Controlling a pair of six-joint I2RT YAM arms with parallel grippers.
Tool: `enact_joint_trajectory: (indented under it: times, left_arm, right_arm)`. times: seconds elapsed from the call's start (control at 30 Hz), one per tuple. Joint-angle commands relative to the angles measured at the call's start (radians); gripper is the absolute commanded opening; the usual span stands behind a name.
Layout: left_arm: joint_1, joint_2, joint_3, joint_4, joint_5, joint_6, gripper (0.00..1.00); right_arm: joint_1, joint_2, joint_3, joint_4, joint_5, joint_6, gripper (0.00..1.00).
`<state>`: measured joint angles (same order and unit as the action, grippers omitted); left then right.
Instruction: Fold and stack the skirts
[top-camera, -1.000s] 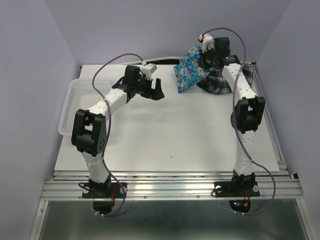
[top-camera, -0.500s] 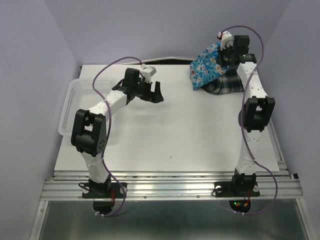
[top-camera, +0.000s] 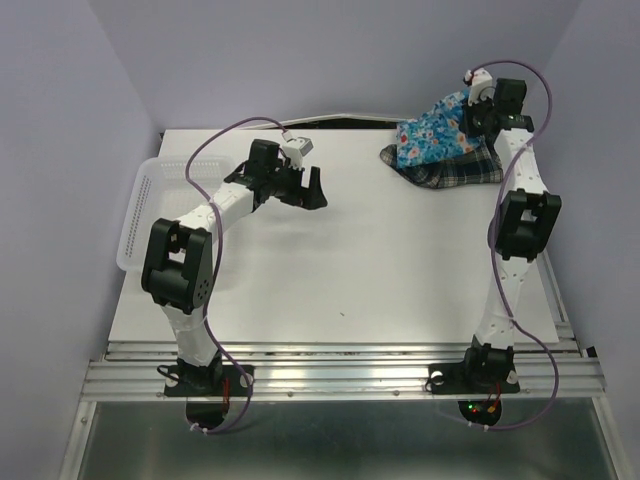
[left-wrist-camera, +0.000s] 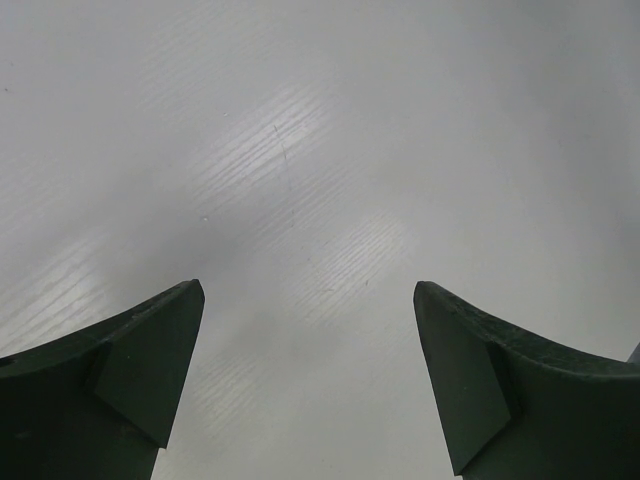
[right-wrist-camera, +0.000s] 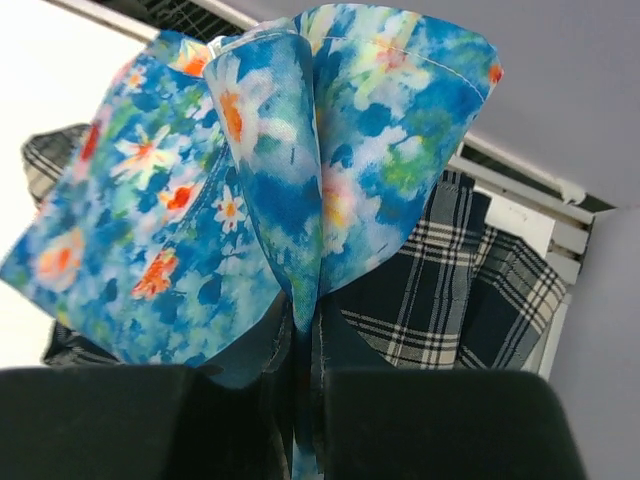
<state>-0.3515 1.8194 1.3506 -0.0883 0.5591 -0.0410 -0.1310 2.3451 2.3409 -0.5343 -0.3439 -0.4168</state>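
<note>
Two skirts heaped at upper right of top view, at far corner of table (top-camera: 350, 270): floral skirt (top-camera: 430, 138) on top of plaid skirt (top-camera: 475, 170), touching. Right gripper (top-camera: 470, 115) pressed together on a bunched edge of floral skirt, edge held above the pile. In right wrist view, cloth fanning up from between the closed fingers (right-wrist-camera: 150, 420), plaid at lower right behind it. Left gripper (top-camera: 311, 187) spread wide, holding nothing, hovering over bare table at upper centre-left, well apart from pile.

Key relation: floral cloth draped down and frame-left from right fingers, toward left gripper. Long axis unclear, too crumpled. Right arm nearer by far. Likely next: let go of floral skirt, leaving it on plaid skirt at far corner.
</note>
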Motion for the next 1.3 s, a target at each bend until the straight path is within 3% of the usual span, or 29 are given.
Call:
enact_joint_trajectory:
  times: [0.0, 0.27, 0.37, 0.4, 0.53, 0.57, 0.6, 0.73, 0.97, 1.07, 1.13, 1.27]
  left_arm:
    - [0.003, -0.032, 0.019, 0.004, 0.03, 0.02, 0.98]
    - [0.011, -0.025, 0.018, -0.005, 0.05, 0.024, 0.98]
    - [0.011, -0.029, 0.015, -0.005, 0.053, 0.023, 0.98]
    - [0.013, -0.032, 0.012, -0.004, 0.055, 0.023, 0.98]
    - [0.014, -0.072, -0.022, 0.033, 0.064, 0.013, 0.98]
    - [0.014, -0.077, -0.022, 0.035, 0.058, 0.015, 0.98]
    - [0.014, -0.081, -0.019, 0.033, 0.053, 0.015, 0.99]
    - [0.023, -0.123, -0.015, 0.021, 0.044, 0.027, 0.98]
    - [0.042, -0.255, 0.028, 0.012, -0.154, 0.099, 0.98]
    - [0.104, -0.289, 0.097, -0.031, -0.145, 0.084, 0.98]
    - [0.138, -0.279, 0.186, -0.138, -0.142, 0.116, 0.98]
    - [0.161, -0.302, 0.22, -0.232, -0.191, 0.15, 0.98]
  right_arm:
    - [-0.016, 0.032, -0.049, 0.105, -0.001, -0.036, 0.01]
    - [-0.047, 0.118, -0.029, 0.125, 0.025, -0.076, 0.04]
    - [-0.056, 0.148, -0.005, 0.135, 0.048, -0.079, 0.23]
    - [-0.056, 0.152, -0.002, 0.141, 0.055, -0.079, 0.34]
    - [-0.056, 0.149, 0.037, 0.161, 0.078, -0.06, 0.45]
    - [-0.056, 0.145, 0.037, 0.166, 0.082, -0.057, 0.68]
    - [-0.056, 0.137, 0.038, 0.168, 0.083, -0.056, 0.78]
    - [-0.056, 0.071, 0.029, 0.157, 0.088, -0.002, 1.0]
    - [-0.056, -0.085, 0.06, 0.076, -0.007, 0.162, 1.0]
    - [-0.056, -0.185, 0.04, 0.004, -0.073, 0.205, 1.0]
    - [-0.056, -0.288, -0.011, -0.042, -0.136, 0.26, 1.0]
    - [-0.056, -0.487, -0.307, -0.075, -0.224, 0.355, 1.0]
